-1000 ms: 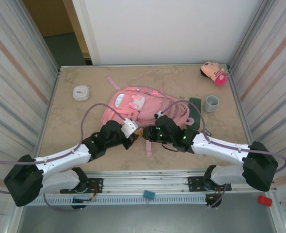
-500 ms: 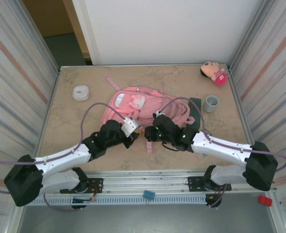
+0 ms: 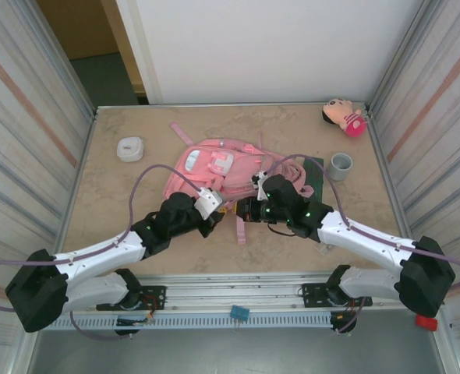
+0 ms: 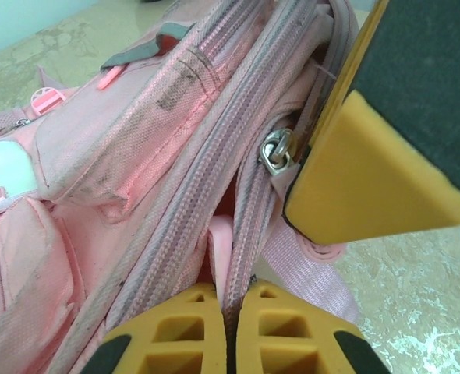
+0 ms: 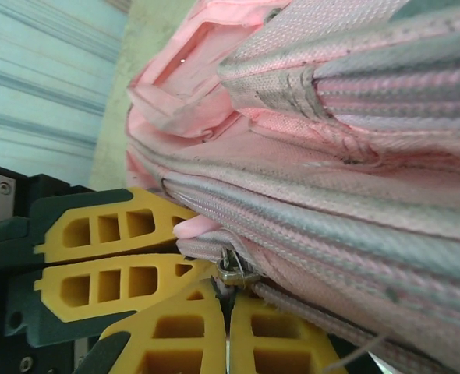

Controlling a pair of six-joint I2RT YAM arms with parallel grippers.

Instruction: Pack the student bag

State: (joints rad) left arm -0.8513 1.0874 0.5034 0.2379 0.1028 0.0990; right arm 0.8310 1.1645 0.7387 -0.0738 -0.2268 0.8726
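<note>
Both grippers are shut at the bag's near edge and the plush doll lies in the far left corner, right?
No: the plush doll lies in the far right corner, as the top external view shows. The rest holds.

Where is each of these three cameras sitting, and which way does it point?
Top view: fixed above and behind the arms, looking down on the table; both arms show, bases nearest, left claw and right claw meeting at the student bag.
Left wrist: rides the left arm, looking along its own shut yellow fingers at the zip pull.
Right wrist: rides the right arm, looking along its own shut fingers at that pull.
Shared: each wrist view catches the other claw and the zip pull.
</note>
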